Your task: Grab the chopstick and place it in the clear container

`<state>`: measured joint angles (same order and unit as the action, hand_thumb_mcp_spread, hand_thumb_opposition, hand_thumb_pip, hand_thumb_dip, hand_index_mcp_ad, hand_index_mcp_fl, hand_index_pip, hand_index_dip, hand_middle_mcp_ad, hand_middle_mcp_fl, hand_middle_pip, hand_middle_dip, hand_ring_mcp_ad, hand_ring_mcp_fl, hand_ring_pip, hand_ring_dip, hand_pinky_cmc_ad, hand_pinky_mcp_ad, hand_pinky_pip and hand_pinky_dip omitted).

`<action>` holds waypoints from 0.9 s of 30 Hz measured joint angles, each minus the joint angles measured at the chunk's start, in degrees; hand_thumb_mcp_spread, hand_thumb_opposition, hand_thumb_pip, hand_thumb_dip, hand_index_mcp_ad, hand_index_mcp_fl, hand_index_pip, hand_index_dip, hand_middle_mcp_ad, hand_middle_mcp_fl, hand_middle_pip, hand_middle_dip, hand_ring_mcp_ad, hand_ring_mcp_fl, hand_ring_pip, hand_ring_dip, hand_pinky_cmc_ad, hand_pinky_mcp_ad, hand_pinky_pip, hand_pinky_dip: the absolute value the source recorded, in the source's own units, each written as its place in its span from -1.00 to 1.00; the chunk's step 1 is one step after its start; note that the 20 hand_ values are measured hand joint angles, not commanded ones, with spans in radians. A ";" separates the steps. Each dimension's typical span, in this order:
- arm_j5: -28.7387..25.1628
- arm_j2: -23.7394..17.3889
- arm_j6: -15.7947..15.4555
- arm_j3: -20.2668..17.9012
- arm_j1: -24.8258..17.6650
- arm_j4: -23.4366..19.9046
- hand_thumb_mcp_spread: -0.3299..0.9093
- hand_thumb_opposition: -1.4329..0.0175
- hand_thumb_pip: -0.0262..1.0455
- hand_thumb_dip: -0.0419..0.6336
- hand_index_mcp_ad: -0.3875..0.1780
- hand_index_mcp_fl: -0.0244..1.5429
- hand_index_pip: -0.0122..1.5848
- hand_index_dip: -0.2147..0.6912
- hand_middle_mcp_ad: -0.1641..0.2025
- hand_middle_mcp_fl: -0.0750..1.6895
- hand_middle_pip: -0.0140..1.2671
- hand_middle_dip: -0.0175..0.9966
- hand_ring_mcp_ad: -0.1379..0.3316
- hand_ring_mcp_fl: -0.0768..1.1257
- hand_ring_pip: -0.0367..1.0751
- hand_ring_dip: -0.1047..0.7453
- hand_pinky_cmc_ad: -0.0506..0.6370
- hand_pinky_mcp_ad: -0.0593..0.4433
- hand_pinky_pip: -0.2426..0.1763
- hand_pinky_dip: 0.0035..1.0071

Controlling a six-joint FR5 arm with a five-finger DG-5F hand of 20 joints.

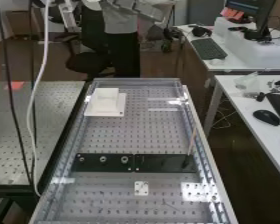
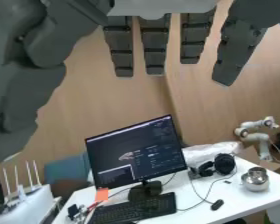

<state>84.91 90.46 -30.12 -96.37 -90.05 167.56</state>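
Observation:
At the top of the high view, the hand (image 1: 142, 9) is beyond the bench's far end, well away from the chopstick. In the wrist view the hand (image 2: 154, 45) has its dark grey fingers straight and apart, with nothing between them. A thin light chopstick (image 1: 192, 141) stands slightly tilted at the right end of the black strip, its lower end at a dark spot there. Towards the bench's far left is a pale square piece (image 1: 105, 99) on a white base; I cannot tell whether it is the clear container.
The black strip (image 1: 103, 162) with several round holes crosses the perforated bench (image 1: 124, 135). A small white plate (image 1: 141, 188) lies nearer. Desks with a monitor (image 2: 136, 152), a keyboard (image 2: 140, 207) and a metal pot (image 2: 256, 179) stand beyond. Cables (image 1: 32, 105) hang at the left.

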 joint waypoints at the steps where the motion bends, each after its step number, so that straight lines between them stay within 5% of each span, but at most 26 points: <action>1: -0.57 0.14 1.04 -0.37 -0.04 -0.65 0.00 0.02 -0.36 -0.73 0.28 -0.64 -0.92 -0.13 0.45 -0.77 -0.76 -0.69 0.41 -0.84 -0.74 -0.63 0.53 0.66 0.16 -0.70; 9: -3.90 3.70 14.23 -2.70 1.24 -6.59 0.01 0.00 -0.21 -0.54 0.30 -0.53 -0.92 -0.04 0.47 -0.65 -0.76 -0.59 0.41 -0.84 -0.74 -0.59 0.53 0.66 0.10 -0.70; 15: -3.38 8.25 24.14 -2.69 5.08 -11.51 0.06 -0.07 -0.02 -0.31 0.30 -0.36 -0.93 0.21 0.47 -0.48 -0.76 -0.36 0.41 -0.84 -0.75 -0.54 0.53 0.67 0.02 -0.70; 20: -2.70 12.23 28.66 -1.49 8.44 -14.24 0.06 -0.09 0.11 -0.13 0.30 -0.30 -0.92 0.46 0.47 -0.35 -0.76 -0.02 0.40 -0.79 -0.75 -0.50 0.52 0.67 -0.13 -0.70; 27: 1.14 18.84 36.19 2.10 13.26 -15.30 0.07 -0.13 0.32 0.03 0.30 -0.27 -0.92 0.50 0.47 -0.20 -0.78 0.31 0.41 -0.70 -0.74 -0.31 0.51 0.60 -0.20 -0.69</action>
<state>86.05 109.30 6.07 -94.27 -76.79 152.25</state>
